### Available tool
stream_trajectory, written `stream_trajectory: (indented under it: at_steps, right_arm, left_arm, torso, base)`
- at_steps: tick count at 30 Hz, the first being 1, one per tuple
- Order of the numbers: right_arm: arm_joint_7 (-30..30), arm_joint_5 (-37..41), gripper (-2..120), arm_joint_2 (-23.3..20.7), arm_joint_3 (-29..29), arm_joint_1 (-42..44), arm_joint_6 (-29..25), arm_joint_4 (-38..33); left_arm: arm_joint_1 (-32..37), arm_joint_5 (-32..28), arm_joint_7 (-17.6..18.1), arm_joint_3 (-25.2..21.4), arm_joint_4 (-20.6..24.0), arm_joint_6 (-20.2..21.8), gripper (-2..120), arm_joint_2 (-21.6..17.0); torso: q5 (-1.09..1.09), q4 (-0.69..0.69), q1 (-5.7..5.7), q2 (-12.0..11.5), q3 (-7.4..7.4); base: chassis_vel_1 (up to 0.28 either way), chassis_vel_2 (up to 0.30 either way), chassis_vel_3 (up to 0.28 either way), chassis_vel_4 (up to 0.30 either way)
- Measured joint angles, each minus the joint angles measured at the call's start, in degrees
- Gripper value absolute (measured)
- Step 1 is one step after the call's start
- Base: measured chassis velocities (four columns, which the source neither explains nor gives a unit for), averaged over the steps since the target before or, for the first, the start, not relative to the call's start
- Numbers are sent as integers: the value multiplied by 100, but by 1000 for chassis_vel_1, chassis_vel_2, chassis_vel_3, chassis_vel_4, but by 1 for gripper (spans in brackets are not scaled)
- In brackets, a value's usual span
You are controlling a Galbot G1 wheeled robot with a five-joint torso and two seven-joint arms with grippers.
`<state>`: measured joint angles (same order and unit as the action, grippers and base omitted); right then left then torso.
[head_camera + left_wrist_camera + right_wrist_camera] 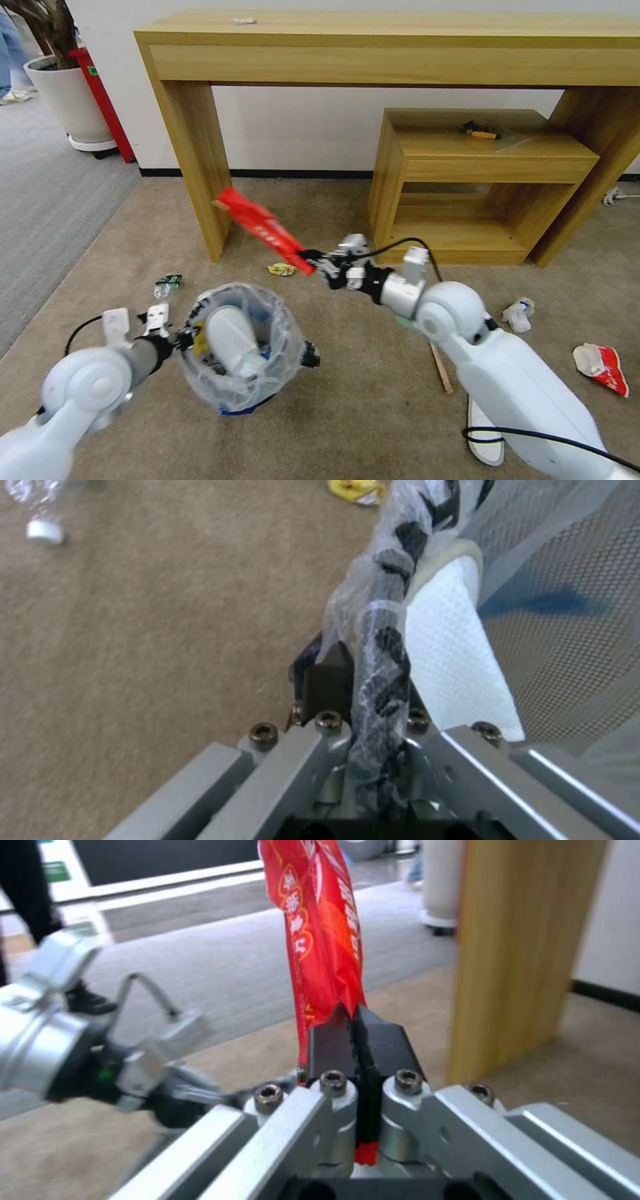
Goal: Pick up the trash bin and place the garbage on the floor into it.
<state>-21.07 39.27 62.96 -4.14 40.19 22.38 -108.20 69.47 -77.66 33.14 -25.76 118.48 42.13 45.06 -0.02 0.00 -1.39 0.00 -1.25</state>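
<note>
My left gripper [181, 339] is shut on the rim of the trash bin [267, 373], a small round bin with a clear printed bag liner [387, 645], held over the beige floor [373, 427]. A white slipper [230, 340] stands inside it. My right gripper [312, 257] is shut on a long red wrapper [263, 227], held in the air beyond the bin. In the right wrist view the wrapper [323, 940] rises from between the shut fingers [383, 1040]. More garbage lies on the floor: a clear bottle [167, 285], a yellow scrap [282, 269], a white packet [519, 313], a red-white wrapper [603, 368], a wooden stick [440, 368] and a second slipper [483, 427].
A tall wooden console table [193, 147] stands against the wall, with a low wooden shelf unit [480, 180] under its right half. A white plant pot [67, 100] and a red object [103, 100] stand at the back left, on grey ribbed carpet [47, 200].
</note>
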Motion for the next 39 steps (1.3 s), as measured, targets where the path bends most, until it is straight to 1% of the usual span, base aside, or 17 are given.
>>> stream_trajectory:
  at_steps: [5,16,17,18,21,22,24,26,28,29,31,32,33,36,37,38,39]
  right_arm:
    - [59,-199,0,126,-336,1,-5,150]
    - [172,-523,1,313,-416,225,-56,375]
    - [173,-569,6,339,-419,250,-57,410]
    - [173,-569,6,339,-419,250,-57,410]
    - [173,-652,19,398,-424,351,-63,455]
    - [173,-652,19,398,-424,351,-63,455]
    - [187,-686,31,398,-392,444,-63,457]
    - [201,-693,34,387,-382,486,-75,457]
    - [235,-698,45,352,-349,544,-101,436]
    - [235,-698,45,352,-349,544,-101,436]
    - [296,-693,52,325,-271,580,-108,350]
    - [387,-673,59,309,-146,626,-109,257]
    - [387,-673,59,309,-146,626,-109,257]
    - [569,-648,73,147,217,792,-93,69]
    - [569,-648,73,147,217,792,-93,69]
    - [653,-648,78,27,394,916,-93,-5]
    - [695,-648,82,-23,468,979,-98,-32]
  left_arm:
    - [-391,-217,168,218,-65,0,0,-69]
    - [-424,-521,380,230,66,0,0,-139]
    - [-423,-526,386,218,76,0,0,-139]
    - [-423,-526,386,218,76,0,0,-139]
    - [-441,-583,435,203,119,0,0,-149]
    - [-441,-583,435,203,119,0,0,-149]
    - [-446,-614,449,188,144,0,0,-185]
    - [-445,-618,450,181,150,0,0,-203]
    - [-431,-619,450,168,155,0,0,-227]
    - [-431,-619,450,168,155,0,0,-227]
    - [-372,-603,446,122,155,0,0,-240]
    - [-220,-557,414,9,176,-1,0,-271]
    - [-220,-557,414,9,176,-1,0,-271]
    - [383,-260,153,-477,259,0,0,-335]
    - [383,-260,153,-477,259,0,0,-335]
    - [673,-126,31,-794,276,0,0,-335]
    - [761,-105,16,-898,280,0,0,-331]
  torso:
    - [0,-1,0,0,1]
    - [-1,0,1,0,1]
    - [0,0,1,0,1]
    - [0,0,1,0,1]
    - [0,0,1,-1,1]
    - [0,0,1,-1,1]
    - [0,-1,1,0,1]
    - [0,-1,1,0,1]
    - [0,-1,1,0,1]
    - [0,-1,1,0,1]
    - [0,-2,1,0,1]
    - [0,-2,1,0,1]
    - [0,-2,1,0,1]
    - [-1,0,1,-1,1]
    - [-1,0,1,-1,1]
    - [0,2,1,0,2]
    - [0,1,1,0,2]
  base:
    - [0,0,0,0]
    - [0,0,0,0]
    - [0,0,0,0]
    - [0,0,0,0]
    - [0,0,0,0]
    - [0,0,0,0]
    - [0,0,0,0]
    - [0,0,0,0]
    - [0,0,0,0]
    - [0,0,0,0]
    - [0,0,0,0]
    - [0,0,0,0]
    - [0,0,0,0]
    - [0,0,0,0]
    - [0,0,0,0]
    - [0,0,0,0]
    - [0,0,0,0]
